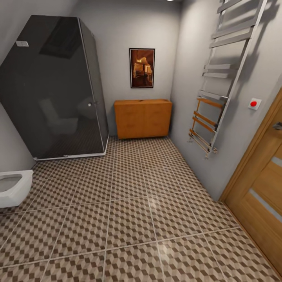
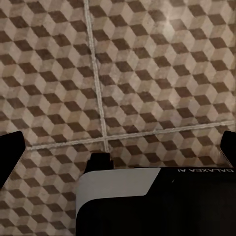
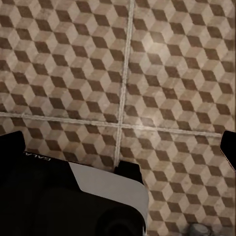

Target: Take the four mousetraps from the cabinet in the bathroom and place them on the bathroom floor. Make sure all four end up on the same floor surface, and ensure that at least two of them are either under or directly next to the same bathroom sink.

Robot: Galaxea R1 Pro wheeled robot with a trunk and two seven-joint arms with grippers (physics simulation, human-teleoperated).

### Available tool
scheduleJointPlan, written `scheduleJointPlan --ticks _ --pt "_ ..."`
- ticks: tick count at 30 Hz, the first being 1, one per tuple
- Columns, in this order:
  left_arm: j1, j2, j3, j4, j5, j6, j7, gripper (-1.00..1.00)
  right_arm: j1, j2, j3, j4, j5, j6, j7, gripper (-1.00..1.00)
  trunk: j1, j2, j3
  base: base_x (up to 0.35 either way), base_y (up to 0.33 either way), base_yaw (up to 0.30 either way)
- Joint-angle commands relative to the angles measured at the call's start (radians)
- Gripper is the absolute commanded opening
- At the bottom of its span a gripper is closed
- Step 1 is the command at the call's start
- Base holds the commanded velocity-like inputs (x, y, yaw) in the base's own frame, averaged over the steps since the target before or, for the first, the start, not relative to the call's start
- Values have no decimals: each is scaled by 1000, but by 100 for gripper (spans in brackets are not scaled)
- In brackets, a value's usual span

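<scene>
Dark glass shower cubicle (image 1: 53, 90) in far left corner, white toilet (image 1: 15, 187) at left edge. Framed pic (image 1: 142, 67) on back wall. Chrome towel ladder (image 1: 221, 78) on right wall w/ red button (image 1: 254, 103) (white plate) beside wooden door (image 1: 260, 188).

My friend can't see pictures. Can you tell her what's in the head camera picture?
A glossy orange-brown wooden cabinet stands against the far grey wall of a bathroom, across a floor of brown, tan and cream cube-patterned tiles. A dark glass shower cubicle and a white toilet are on the left; a chrome towel ladder and a wooden door are on the right.
</scene>
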Motion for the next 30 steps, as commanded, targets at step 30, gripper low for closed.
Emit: scheduleJointPlan --ticks 30 --pt "0 0 -9 -1 7 -2 5 100 -1 2 10 4 -5 -6 -2 100 1 -1 -1 333 0 0"
